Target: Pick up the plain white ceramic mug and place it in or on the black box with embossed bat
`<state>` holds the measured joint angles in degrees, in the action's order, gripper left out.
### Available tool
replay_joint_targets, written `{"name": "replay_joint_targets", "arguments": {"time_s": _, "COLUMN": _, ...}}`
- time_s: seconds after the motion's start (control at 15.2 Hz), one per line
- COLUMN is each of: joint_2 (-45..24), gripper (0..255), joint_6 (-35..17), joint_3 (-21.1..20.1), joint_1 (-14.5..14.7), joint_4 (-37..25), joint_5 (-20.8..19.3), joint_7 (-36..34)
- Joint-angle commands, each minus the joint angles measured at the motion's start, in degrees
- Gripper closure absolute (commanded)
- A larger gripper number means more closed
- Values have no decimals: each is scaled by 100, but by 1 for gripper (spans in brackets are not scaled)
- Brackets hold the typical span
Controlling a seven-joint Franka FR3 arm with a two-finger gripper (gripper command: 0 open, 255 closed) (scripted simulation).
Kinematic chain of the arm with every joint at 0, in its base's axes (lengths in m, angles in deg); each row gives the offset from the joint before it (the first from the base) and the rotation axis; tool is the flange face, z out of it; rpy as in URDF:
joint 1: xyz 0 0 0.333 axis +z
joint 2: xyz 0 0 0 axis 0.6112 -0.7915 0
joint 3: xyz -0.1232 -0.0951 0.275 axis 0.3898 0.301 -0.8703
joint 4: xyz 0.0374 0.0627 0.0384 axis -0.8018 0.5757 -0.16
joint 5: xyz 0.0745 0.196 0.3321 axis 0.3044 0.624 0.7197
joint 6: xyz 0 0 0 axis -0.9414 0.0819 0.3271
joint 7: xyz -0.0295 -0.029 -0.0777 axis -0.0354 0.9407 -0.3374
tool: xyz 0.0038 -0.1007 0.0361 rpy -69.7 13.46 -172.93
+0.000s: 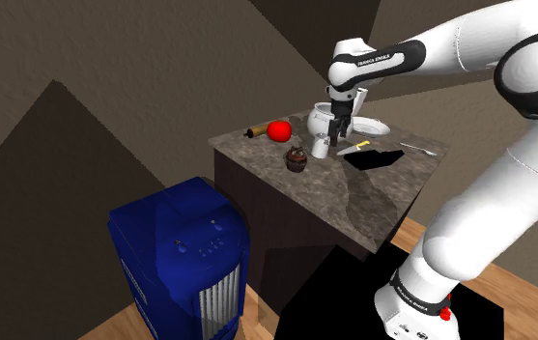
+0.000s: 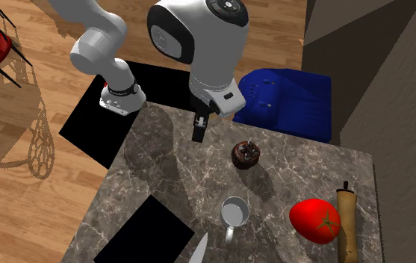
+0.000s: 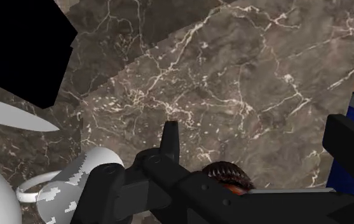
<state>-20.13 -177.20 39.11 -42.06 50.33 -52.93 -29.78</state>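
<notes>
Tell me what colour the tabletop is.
The tabletop is dark brown with pale veins; clearest in wrist view.

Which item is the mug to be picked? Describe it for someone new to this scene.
On the brown marble tabletop, look between the flat black box and the red fruit. The mug stands upright there: plain white with a loop handle, unlike the dark cupcake nearby.

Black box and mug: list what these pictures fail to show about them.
1. black box: the second exterior view's bottom edge cuts it off. It is drawn flat black in every view, so no bat, lid or opening can be told.
2. white mug: in the wrist view the gripper covers part of it, and the picture's edge cuts off more.
</notes>
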Motion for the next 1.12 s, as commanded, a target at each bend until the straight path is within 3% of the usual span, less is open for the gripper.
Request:
{"name": "replay_joint_targets", "arguments": {"time_s": 0.0, "joint_2": -477, "gripper": 0, "joint_6": -140, "joint_3": 134, "joint_1": -34, "joint_4": -339, "joint_5": 137, "joint_7": 312}}
{"name": "replay_joint_targets", "arguments": {"time_s": 0.46, "joint_2": -2168, "gripper": 0, "joint_6": -272, "joint_3": 355, "joint_1": -367, "joint_4": -1814, "joint_5": 814, "joint_7": 1375}}
{"name": "replay_joint_targets", "arguments": {"time_s": 0.99, "joint_2": -4238, "gripper": 0, "joint_6": 179, "joint_3": 202, "joint_1": -1108, "joint_4": -4216, "joint_5": 1542, "joint_7": 2279}}
{"name": "replay_joint_targets", "arguments": {"time_s": 1.06, "joint_2": -4245, "gripper": 0, "joint_6": 106, "joint_3": 195, "joint_1": -1111, "joint_4": -4149, "joint_5": 1543, "joint_7": 2280}}
